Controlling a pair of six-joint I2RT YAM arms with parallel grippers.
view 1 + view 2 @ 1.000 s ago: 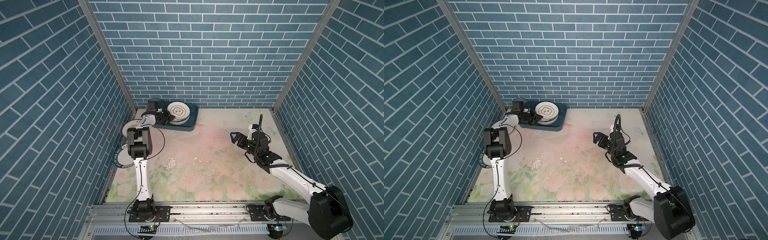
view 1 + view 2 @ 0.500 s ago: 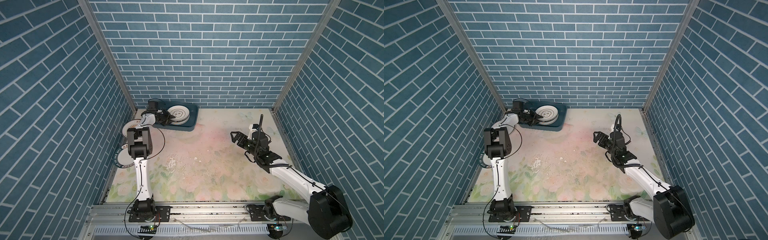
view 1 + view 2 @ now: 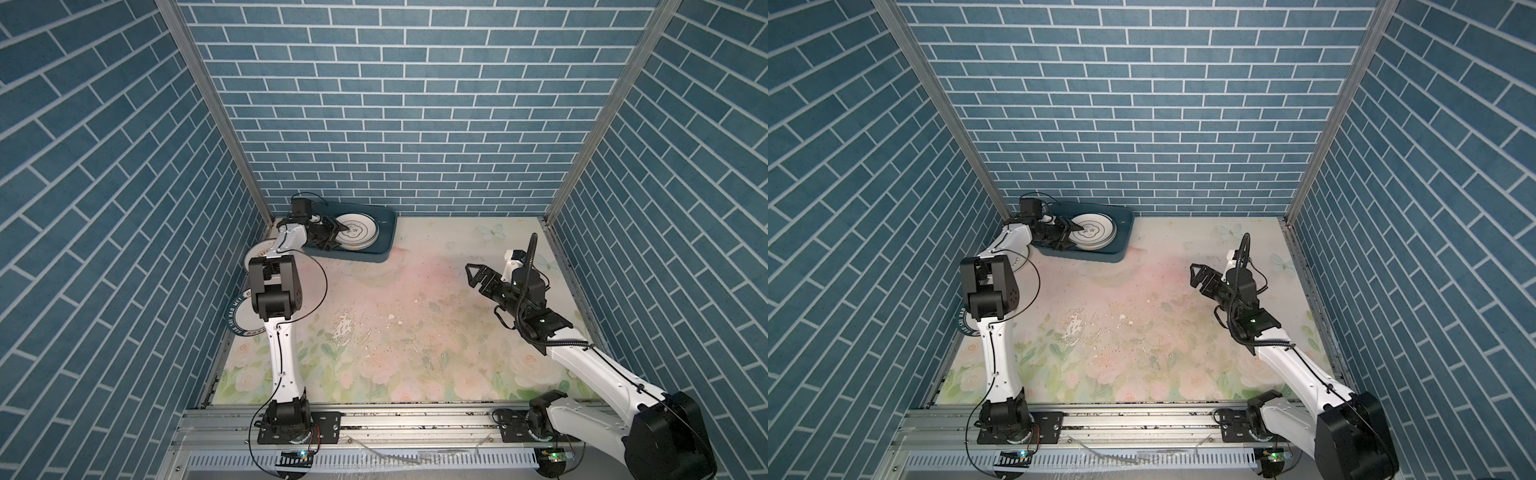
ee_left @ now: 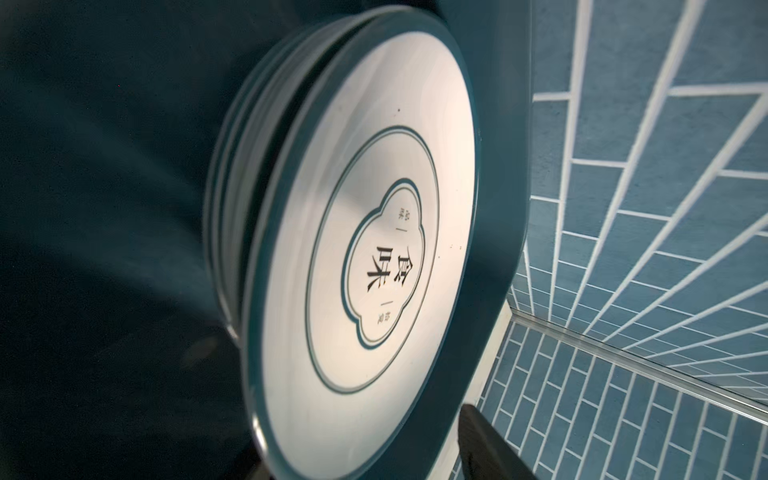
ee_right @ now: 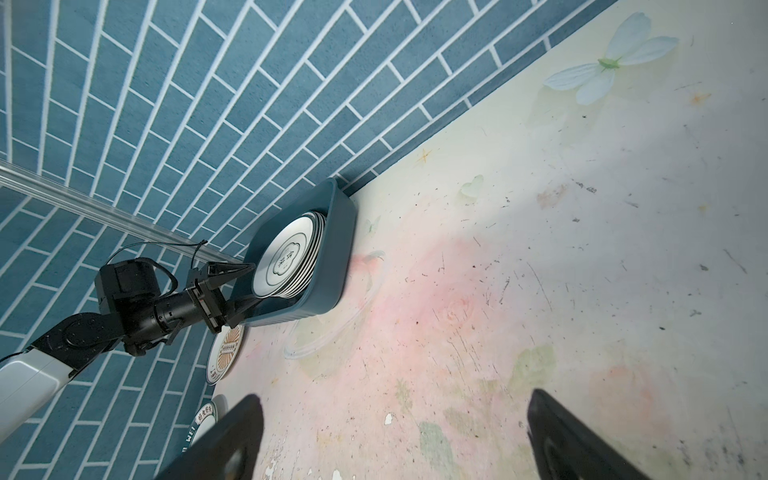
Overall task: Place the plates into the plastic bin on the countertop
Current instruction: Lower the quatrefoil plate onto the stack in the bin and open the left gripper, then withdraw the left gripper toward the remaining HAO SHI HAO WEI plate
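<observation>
The teal plastic bin (image 3: 386, 239) (image 3: 1126, 232) (image 5: 338, 253) stands on the countertop (image 3: 415, 316) by the back wall, left of centre. It holds a stack of white plates; the top plate (image 3: 358, 230) (image 3: 1093, 230) (image 4: 365, 257) (image 5: 284, 257) bears a thin-line emblem and sits slightly tilted. My left gripper (image 3: 337, 237) (image 3: 1073, 236) (image 5: 245, 286) is open, its jaws either side of that plate's near edge. One dark finger (image 4: 486, 444) shows beside the bin rim. My right gripper (image 3: 471, 275) (image 3: 1196, 276) (image 5: 395, 397) hangs open and empty over the right side of the countertop.
Two more plates lie along the left wall: a sunburst plate (image 3: 254, 255) (image 5: 226, 353) near the bin and a green-lettered plate (image 3: 245, 322) (image 3: 963, 323) (image 5: 203, 419), both partly hidden by the left arm. Worn white patches (image 3: 345, 328) mark the countertop's middle.
My left gripper has opened. The emblem plate it held tilted up has dropped lower onto the stack in the bin. The right arm has moved slightly up and to the right.
</observation>
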